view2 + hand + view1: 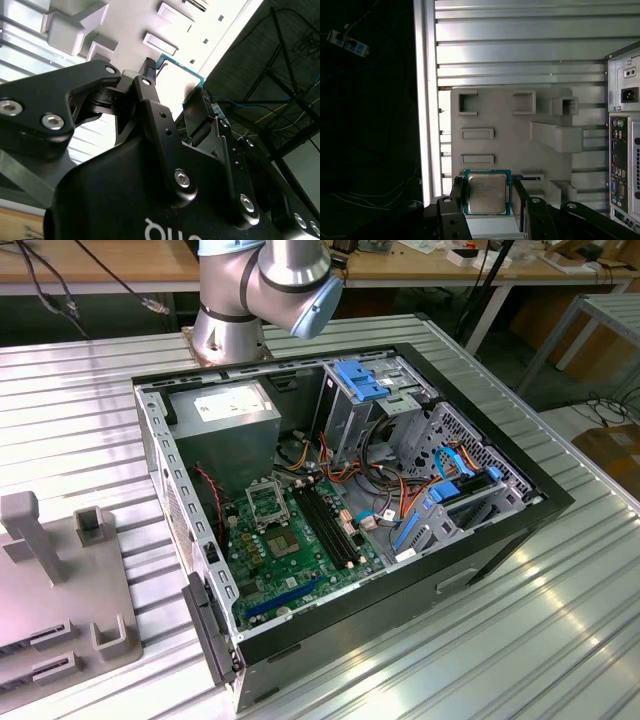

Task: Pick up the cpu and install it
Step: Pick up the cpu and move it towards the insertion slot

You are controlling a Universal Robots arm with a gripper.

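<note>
Tray of grey moulded plastic (50, 590) lies at the exterior view's left, on the ribbed metal tabletop (520, 640). Just beside it toward the right lies an open computer case (165, 455), resting on its side with its inside facing up. Behind the case's far-left corner stands the base of the arm (265, 280). Inside the case, going rightward, come a grey power supply (225, 415), then the green board (300, 570) with the socket's raised metal frame and the empty square socket just below it, then the long dark memory slots (330, 525). A metal drive cage with blue clips (365, 380) and a tangle of orange and blue cables (400, 490) fill the case's right part.

The cpu (486, 194) is well apart from the socket. In the first wrist view it sits between the two black fingers (458, 195) of the claw (488, 192), pale metal face toward the camera with a green-blue border round it, over the near edge of the grey tray (510, 135). The fingers press against its two opposite edges, so the claw is clamped on the chip. Whether the chip rests on the tray or hangs clear of it I cannot tell. The second wrist view shows the same grip from the side: the cpu (176, 75) spans the gap between the fingertips of the claw (175, 81), its green-blue edge catching the light. The case's rear panel (622, 150) stands beside the tray.
</note>
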